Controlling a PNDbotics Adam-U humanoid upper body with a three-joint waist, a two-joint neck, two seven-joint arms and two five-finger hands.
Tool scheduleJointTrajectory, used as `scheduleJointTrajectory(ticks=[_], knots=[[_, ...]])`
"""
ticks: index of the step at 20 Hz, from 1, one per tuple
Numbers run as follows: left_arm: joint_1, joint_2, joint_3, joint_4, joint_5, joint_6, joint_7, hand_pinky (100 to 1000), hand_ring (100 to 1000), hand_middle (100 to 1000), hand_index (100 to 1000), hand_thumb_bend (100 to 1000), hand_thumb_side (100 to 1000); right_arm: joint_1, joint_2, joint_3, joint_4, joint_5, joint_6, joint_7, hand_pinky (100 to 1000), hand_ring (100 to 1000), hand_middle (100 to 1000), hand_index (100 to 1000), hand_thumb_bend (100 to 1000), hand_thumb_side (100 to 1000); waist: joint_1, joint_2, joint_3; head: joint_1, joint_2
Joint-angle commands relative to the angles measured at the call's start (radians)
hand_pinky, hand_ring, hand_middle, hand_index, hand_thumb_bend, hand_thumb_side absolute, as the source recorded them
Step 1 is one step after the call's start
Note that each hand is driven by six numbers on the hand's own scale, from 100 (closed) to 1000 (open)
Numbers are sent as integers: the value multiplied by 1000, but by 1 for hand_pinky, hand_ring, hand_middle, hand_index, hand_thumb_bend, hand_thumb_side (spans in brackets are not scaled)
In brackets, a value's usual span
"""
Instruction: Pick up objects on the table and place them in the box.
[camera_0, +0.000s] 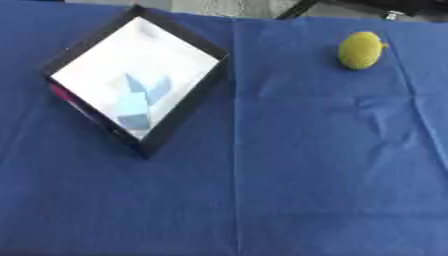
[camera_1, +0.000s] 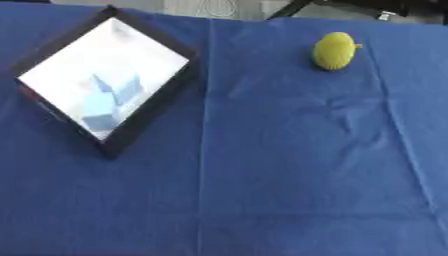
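Neither hand is in view, so their state cannot be told. The yellow fruit (camera_0: 360, 50) lies well apart from the box (camera_0: 179, 122); being rounded, it may roll when touched.

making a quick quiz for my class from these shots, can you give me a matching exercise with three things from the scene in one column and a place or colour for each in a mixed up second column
Things:
1. black-walled square box with a white floor
2. yellow-green oval fruit-shaped object
3. pale blue angular pieces

Places and colours:
A. lying inside the box, on its white floor
B. on the left side of the blue tablecloth, turned corner-on like a diamond
C. far right of the cloth, apart from the box

Pairs: 1-B, 2-C, 3-A

Neither robot hand shows in either view.
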Motion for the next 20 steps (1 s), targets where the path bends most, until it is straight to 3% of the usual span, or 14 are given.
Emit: scheduleJointTrajectory(ticks=[1,3,6,7,8,11,14,17,20], knots=[[-4,41,2,-7,-6,-4,-14,683,1000,876,735,100,620,36,-119,-31,-2,-2,-105,40,1000,944,787,963,100,100,2,-3,-5,13,-2],[-7,39,2,-7,-7,-2,-22,683,1000,877,735,100,620,79,-158,-45,11,4,-142,25,1000,943,792,963,100,104,0,3,-6,12,-2],[-11,38,1,-5,-10,2,-33,681,1000,877,735,100,620,142,-212,-51,34,22,-250,43,1000,949,810,962,201,208,-3,12,-6,12,-2],[-13,38,1,-5,-10,3,-36,680,1000,878,734,100,620,153,-224,-48,30,30,-266,56,1000,957,828,965,280,297,-4,13,-5,13,-2],[-16,38,0,-5,-10,4,-40,680,1000,878,734,100,620,164,-236,-44,16,40,-273,72,1000,958,830,965,285,306,-4,15,-3,14,-2],[-19,39,-4,-6,-10,5,-51,678,1000,878,733,100,619,187,-258,-22,-36,65,-279,127,996,964,843,957,365,469,-6,16,0,15,-2],[-21,39,-8,-5,-11,7,-63,677,1000,880,731,100,618,186,-259,-4,-48,100,-280,172,993,964,839,937,411,548,-7,14,3,9,-2],[-21,40,-10,-3,-11,6,-71,676,1000,895,729,100,618,161,-242,5,-20,143,-280,200,991,963,833,932,333,641,-6,12,5,5,-2],[-23,38,-14,-2,-11,9,-80,675,1000,902,727,100,617,112,-209,11,33,206,-280,211,992,965,836,931,337,675,-5,11,4,-1,-2]])
